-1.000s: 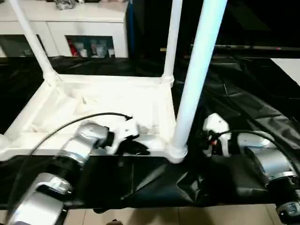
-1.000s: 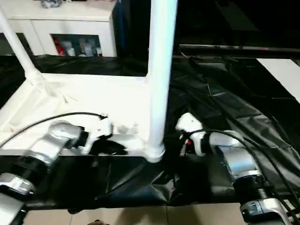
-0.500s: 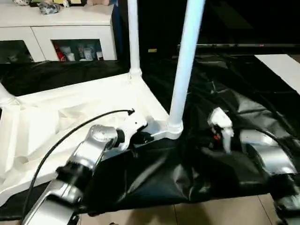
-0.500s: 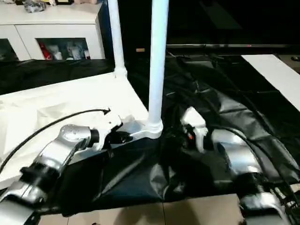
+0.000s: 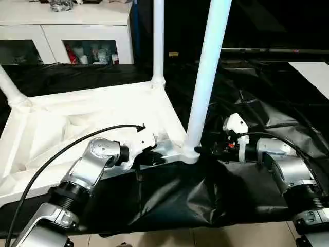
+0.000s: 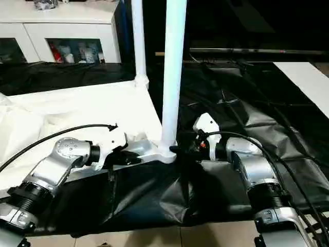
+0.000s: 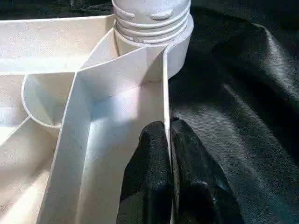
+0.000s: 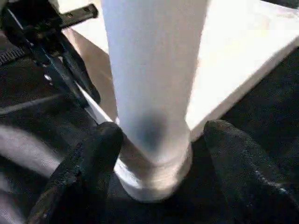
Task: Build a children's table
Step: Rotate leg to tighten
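The children's table lies upside down on a black sheet: a white ribbed tabletop [image 5: 77, 118] with legs standing up from its corner sockets. The near leg [image 5: 205, 77] rises from the near right corner. A far leg [image 5: 158, 36] and a left leg [image 5: 10, 90] also stand. My left gripper [image 7: 169, 135] is shut on the tabletop's thin rim just beside that near socket. My right gripper [image 8: 159, 135] is open at the base of the near leg, one finger [image 8: 93, 158] on each side of it.
A black sheet [image 5: 257, 103] covers the work surface and hangs in folds over its front edge above the tiled floor [image 5: 205, 234]. A white cabinet [image 5: 77, 31] with glass doors stands at the back left. A white slab [image 5: 313, 72] shows at the far right.
The tabletop has turned on the sheet. My right gripper's fingers have spread apart around the near leg's base. The left gripper keeps its pinch on the rim.
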Motion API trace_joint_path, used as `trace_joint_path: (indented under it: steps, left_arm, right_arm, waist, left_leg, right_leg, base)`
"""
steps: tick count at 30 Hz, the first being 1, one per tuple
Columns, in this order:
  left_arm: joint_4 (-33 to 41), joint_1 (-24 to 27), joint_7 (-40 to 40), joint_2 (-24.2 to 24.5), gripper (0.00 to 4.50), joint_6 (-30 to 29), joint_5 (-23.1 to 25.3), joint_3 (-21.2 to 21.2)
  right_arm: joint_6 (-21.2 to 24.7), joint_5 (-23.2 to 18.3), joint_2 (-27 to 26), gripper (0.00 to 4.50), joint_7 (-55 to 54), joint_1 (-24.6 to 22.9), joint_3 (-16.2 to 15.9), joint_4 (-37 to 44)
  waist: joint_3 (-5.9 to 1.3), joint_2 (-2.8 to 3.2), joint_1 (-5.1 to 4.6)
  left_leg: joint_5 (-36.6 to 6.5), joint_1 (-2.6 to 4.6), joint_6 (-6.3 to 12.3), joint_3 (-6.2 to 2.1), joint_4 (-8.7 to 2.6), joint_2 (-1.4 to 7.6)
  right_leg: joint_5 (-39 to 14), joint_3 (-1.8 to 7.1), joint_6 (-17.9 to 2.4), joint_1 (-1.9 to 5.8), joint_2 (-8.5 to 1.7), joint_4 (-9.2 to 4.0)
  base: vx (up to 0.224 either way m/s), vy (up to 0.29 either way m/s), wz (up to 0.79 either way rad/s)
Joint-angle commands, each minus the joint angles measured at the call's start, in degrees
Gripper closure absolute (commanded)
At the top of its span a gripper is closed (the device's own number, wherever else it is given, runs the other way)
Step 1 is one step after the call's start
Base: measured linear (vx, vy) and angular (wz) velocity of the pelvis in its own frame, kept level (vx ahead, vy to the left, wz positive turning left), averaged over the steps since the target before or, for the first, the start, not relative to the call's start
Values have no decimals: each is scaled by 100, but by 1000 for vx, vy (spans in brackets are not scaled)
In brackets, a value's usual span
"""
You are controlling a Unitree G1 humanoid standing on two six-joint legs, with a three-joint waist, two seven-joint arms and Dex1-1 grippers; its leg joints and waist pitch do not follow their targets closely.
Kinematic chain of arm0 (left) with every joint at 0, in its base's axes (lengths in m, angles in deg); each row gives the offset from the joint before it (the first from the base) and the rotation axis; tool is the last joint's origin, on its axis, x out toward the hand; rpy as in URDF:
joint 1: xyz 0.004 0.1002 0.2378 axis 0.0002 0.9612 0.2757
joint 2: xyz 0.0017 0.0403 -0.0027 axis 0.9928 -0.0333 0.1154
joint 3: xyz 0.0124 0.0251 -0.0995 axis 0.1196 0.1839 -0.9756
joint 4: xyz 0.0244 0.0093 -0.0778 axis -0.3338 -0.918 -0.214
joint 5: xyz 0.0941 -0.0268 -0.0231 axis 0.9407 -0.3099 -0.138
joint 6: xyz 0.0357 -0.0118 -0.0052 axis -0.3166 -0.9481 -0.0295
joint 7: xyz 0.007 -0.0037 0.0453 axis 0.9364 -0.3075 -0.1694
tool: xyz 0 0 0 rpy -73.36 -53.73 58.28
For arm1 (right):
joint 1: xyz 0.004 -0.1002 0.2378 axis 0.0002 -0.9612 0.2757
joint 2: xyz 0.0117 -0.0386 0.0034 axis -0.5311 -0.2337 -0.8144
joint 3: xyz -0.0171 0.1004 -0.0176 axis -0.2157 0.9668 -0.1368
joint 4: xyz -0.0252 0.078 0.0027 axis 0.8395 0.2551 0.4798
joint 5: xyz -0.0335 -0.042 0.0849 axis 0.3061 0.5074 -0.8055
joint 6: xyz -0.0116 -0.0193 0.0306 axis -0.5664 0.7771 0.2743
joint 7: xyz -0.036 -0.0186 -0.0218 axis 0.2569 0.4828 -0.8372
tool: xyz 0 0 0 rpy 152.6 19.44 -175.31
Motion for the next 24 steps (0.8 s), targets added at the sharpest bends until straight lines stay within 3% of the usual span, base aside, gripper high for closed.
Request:
trace_joint_path:
  steps: [1,10,12,13,16,24]
  left_arm:
    - [47,-23,168,-35,450,67,-75,138]
    - [-51,-94,186,-49,450,120,-48,104]
    - [-89,-106,193,-32,450,134,-45,82]
    - [-117,-113,195,-21,450,148,-43,73]
    - [-142,-122,192,-20,450,160,-41,63]
    - [-209,-156,172,-19,450,185,-30,42]
  right_arm:
    - [-47,21,-39,92,-23,77,-72,-62]
    - [-414,363,-205,17,-327,275,-242,-387]
    - [-480,413,-214,17,-380,311,-266,-485]
    - [-494,413,-213,45,-336,320,-271,-524]
    - [-501,403,-224,55,-306,330,-252,-569]
    - [-594,387,-247,132,-194,384,-292,-695]
  waist:
    - [-384,-73,19]
    - [-394,-69,24]
    - [-391,-71,23]
    - [-391,-69,23]
    - [-391,-74,19]
    - [-388,-86,20]
  left_leg:
    - [-1624,29,240,4,-364,113]
    - [-1518,24,208,7,-363,111]
    - [-1525,24,201,10,-362,111]
    - [-1547,24,203,9,-362,108]
    - [-1555,20,222,9,-361,107]
    - [-1582,25,232,10,-362,111]
  right_leg:
    - [-2088,249,-968,283,-306,-447]
    - [-1845,260,-1056,294,-309,-407]
    - [-1871,264,-1040,293,-310,-414]
    - [-1887,261,-1034,293,-303,-414]
    - [-1885,261,-1021,297,-298,-413]
    - [-1966,261,-1009,290,-302,-423]
  base:
    - [0,0,0]
    - [0,0,0]
    - [0,0,0]
    - [0,0,0]
    - [0,0,0]
    - [0,0,0]
